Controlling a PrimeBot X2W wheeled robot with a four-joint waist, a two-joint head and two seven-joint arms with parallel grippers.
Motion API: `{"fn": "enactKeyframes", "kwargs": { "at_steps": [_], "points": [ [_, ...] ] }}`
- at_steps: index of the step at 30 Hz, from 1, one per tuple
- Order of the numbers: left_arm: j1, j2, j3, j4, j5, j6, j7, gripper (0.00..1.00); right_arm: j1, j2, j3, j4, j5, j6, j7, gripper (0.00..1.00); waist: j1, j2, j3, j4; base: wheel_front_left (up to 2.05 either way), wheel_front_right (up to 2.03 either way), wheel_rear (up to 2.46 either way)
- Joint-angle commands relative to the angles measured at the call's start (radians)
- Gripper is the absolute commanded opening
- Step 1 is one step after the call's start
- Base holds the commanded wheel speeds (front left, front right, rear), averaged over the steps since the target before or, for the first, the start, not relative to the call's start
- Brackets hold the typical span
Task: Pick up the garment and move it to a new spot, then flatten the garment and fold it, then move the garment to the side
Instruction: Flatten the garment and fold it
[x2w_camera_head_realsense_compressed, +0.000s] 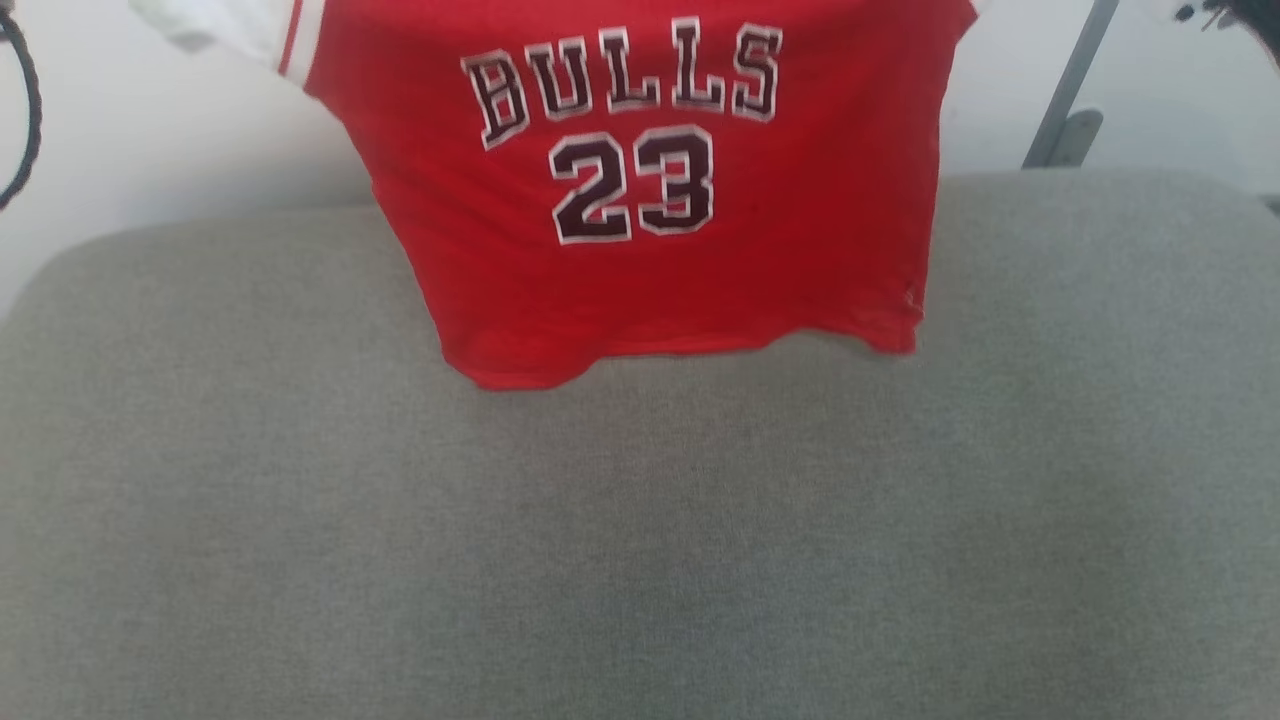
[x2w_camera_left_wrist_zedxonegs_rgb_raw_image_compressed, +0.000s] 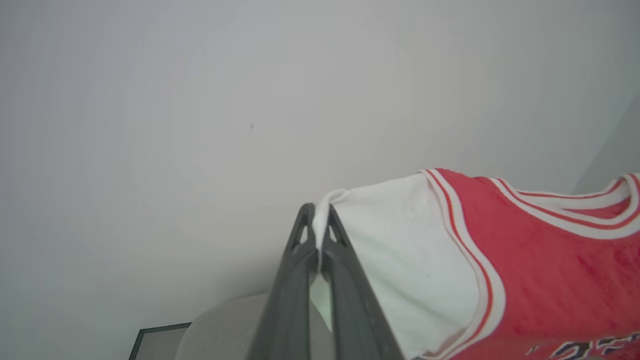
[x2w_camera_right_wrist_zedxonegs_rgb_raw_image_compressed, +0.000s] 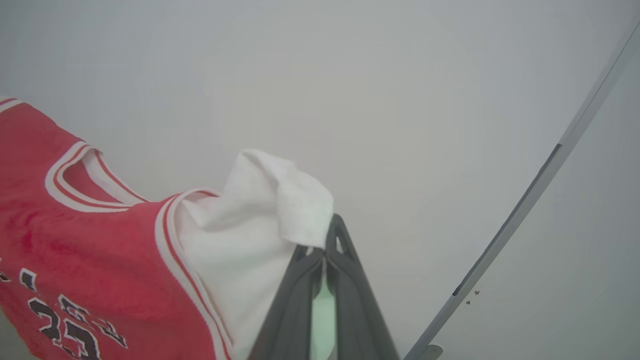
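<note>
The red garment (x2w_camera_head_realsense_compressed: 640, 190) with dark "BULLS 23" lettering hangs in the air at the top of the head view. Its hem droops onto the far part of the grey cushioned surface (x2w_camera_head_realsense_compressed: 640, 520). In the left wrist view my left gripper (x2w_camera_left_wrist_zedxonegs_rgb_raw_image_compressed: 319, 220) is shut on the edge of one white sleeve (x2w_camera_left_wrist_zedxonegs_rgb_raw_image_compressed: 400, 250). The right wrist view has my right gripper (x2w_camera_right_wrist_zedxonegs_rgb_raw_image_compressed: 322, 245) shut on the other white sleeve (x2w_camera_right_wrist_zedxonegs_rgb_raw_image_compressed: 260, 220), which bunches over its fingertips. The striped collar (x2w_camera_left_wrist_zedxonegs_rgb_raw_image_compressed: 575, 200) sags between the two sleeves.
A pale wall rises behind the cushioned surface. A grey metal post (x2w_camera_head_realsense_compressed: 1075, 85) leans at the back right, also crossing the right wrist view as a post (x2w_camera_right_wrist_zedxonegs_rgb_raw_image_compressed: 530, 195). A dark cable loop (x2w_camera_head_realsense_compressed: 25, 110) hangs at the far left.
</note>
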Motion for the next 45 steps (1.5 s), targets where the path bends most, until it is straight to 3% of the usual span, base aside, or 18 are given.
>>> {"fn": "enactKeyframes", "kwargs": {
  "at_steps": [1,6,11,17,21,26,30,36,38,45],
  "points": [
    [-0.036,-0.011,0.007,0.014,0.01,0.0,-0.035,0.0,-0.035,0.013,-0.001,0.035,-0.029,0.0,-0.034,0.0,0.0,0.0,0.05,-0.007,0.0,0.0,0.0],
    [-0.094,-0.037,0.013,0.049,0.032,0.005,-0.122,0.0,-0.105,0.037,-0.011,0.124,-0.091,0.0,-0.13,0.0,0.0,0.0,0.132,-0.006,0.0,0.0,0.0],
    [-0.208,-0.072,0.018,0.1,0.064,-0.006,-0.261,0.0,-0.218,0.067,-0.044,0.252,-0.215,0.0,-0.328,0.0,0.0,0.0,0.238,0.0,0.0,0.0,0.0],
    [-0.359,-0.101,0.035,0.139,0.109,-0.012,-0.491,0.0,-0.367,0.096,-0.125,0.395,-0.382,0.0,-0.497,0.0,0.0,0.0,0.339,0.013,0.0,0.0,0.0],
    [-0.413,-0.126,0.041,0.171,0.123,-0.029,-0.635,0.0,-0.412,0.09,-0.227,0.342,-0.526,0.0,-0.507,0.0,0.0,0.0,0.392,0.031,0.0,0.0,0.0],
    [-0.373,-0.156,0.022,0.25,0.118,-0.064,-0.696,0.0,-0.306,0.125,-0.328,0.298,-0.665,0.0,-0.506,0.0,0.0,0.0,0.407,0.05,0.0,0.0,0.0],
    [-0.294,-0.187,0.002,0.31,0.095,-0.088,-0.696,0.0,-0.207,0.153,-0.356,0.345,-0.689,0.0,-0.507,0.0,0.0,0.0,0.384,0.063,0.0,0.0,0.0],
    [-0.135,-0.212,-0.042,0.357,0.059,-0.098,-0.631,0.0,-0.077,0.2,-0.327,0.449,-0.626,0.0,-0.501,0.0,0.0,0.0,0.315,0.072,0.0,0.0,0.0],
    [-0.056,-0.222,-0.07,0.325,0.022,-0.099,-0.569,0.0,-0.024,0.215,-0.3,0.473,-0.578,0.0,-0.484,0.0,0.0,0.0,0.285,0.075,0.0,0.0,0.0],
    [0.205,-0.15,-0.153,0.176,-0.122,-0.099,-0.311,0.0,0.179,0.212,-0.139,0.405,-0.367,0.0,-0.348,0.0,0.0,0.0,0.191,0.08,0.0,0.0,0.0]
  ]
}}
